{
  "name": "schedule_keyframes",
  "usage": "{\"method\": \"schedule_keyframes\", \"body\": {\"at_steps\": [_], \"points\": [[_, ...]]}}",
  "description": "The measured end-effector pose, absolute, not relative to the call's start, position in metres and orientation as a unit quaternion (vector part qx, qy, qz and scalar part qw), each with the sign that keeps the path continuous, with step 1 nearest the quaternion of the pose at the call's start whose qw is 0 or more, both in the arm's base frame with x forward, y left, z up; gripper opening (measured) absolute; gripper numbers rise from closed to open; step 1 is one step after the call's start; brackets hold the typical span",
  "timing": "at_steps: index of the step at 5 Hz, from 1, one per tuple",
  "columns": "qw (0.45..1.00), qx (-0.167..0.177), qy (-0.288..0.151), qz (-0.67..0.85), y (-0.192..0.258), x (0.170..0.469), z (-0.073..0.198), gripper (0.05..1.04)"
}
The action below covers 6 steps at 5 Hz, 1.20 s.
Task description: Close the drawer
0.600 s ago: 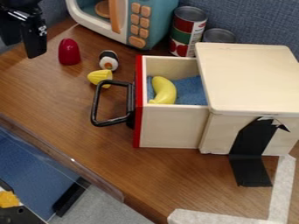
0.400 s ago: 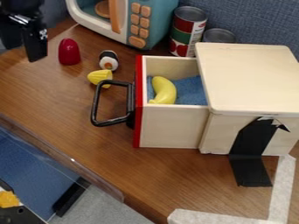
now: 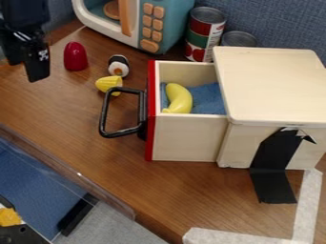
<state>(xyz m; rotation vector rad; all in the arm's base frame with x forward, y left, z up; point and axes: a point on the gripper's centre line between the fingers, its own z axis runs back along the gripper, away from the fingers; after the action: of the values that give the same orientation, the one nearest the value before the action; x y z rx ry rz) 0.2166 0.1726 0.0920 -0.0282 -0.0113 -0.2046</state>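
End effector (image 3: pixel 26 70) seen upper L, fingers spread apart, nothing gripped or touched. Drawer (image 3: pixel 187 138) seen open nr ctr, on L side of wooden cabinet (image 3: pixel 270 86); banana (image 3: pixel 180 98) contained w/ blue cloth (image 3: pixel 208 99).

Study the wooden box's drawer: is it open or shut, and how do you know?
Open: the drawer juts out, its inside exposed, with a banana visible.

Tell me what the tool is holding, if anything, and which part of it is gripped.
Nothing is held. The tool hangs open at the upper left, apart from the drawer's handle.
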Motion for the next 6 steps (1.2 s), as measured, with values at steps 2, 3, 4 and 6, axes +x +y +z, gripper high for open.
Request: {"method": "schedule_keyframes", "body": {"at_steps": [2, 3, 4, 6], "points": [[0.964, -0.038, 0.005, -0.262, 0.155, 0.211, 0.071, 0.999], [0.941, -0.043, -0.001, -0.337, 0.142, 0.207, 0.058, 0.999], [0.933, -0.016, -0.02, -0.359, 0.137, 0.21, 0.049, 0.999], [0.921, 0.018, -0.09, -0.379, 0.123, 0.212, 0.03, 0.999]]}}
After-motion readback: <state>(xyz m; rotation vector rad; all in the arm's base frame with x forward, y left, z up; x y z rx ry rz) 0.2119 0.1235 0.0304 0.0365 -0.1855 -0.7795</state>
